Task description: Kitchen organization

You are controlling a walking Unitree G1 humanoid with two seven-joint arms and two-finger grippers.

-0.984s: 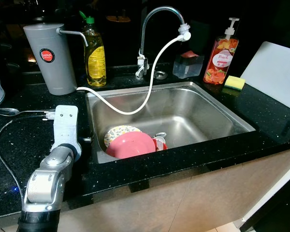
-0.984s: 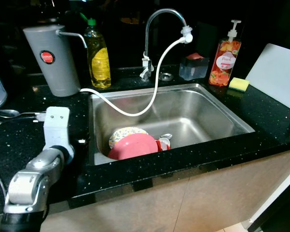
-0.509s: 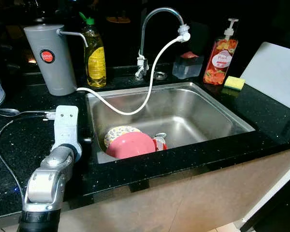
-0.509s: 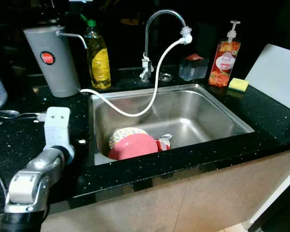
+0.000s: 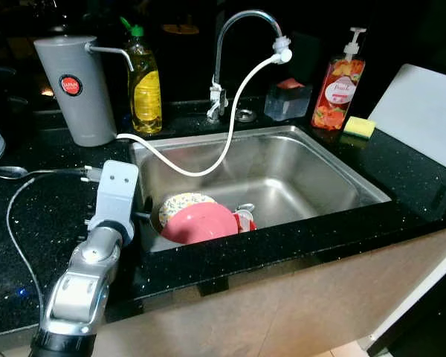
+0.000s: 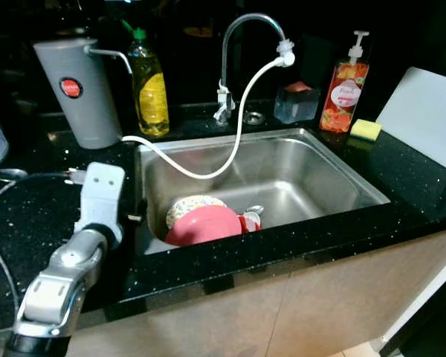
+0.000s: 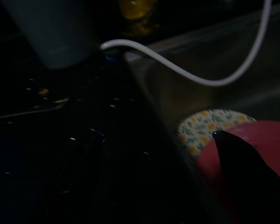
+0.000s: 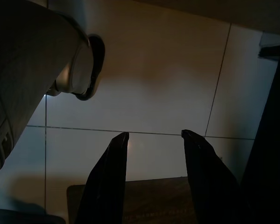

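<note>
The left end effector [image 7: 158, 154], fingers spread with one black tip short of the pink plate [image 5: 201, 222], hovers at the sink's [image 5: 312, 160] near-left corner. I judge a good grasp needs one finger slid under the plate's raised rim, clear of the white hose [image 5: 230, 130]. The right end effector [image 8: 154, 177] hangs spread, idle.
</note>
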